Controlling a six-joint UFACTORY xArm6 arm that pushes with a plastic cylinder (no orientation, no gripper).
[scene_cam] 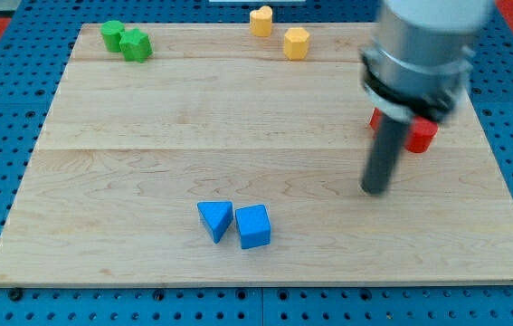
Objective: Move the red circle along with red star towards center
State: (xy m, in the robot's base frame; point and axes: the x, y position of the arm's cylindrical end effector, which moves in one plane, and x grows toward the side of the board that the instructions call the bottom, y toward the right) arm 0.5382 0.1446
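Observation:
Two red blocks lie at the view's right, mostly hidden behind my arm. One red block (422, 135) shows to the right of the rod, and a sliver of the other red block (375, 119) shows to its left. I cannot tell which is the circle and which the star. My tip (375, 190) rests on the board just below and slightly left of them, apart from both.
A blue triangle (215, 219) and a blue cube (253, 226) sit at the bottom centre. Two green blocks (126, 41) lie at the top left. Two yellow blocks (261, 20) (296, 43) lie at the top centre. The wooden board (147, 154) has edges all round.

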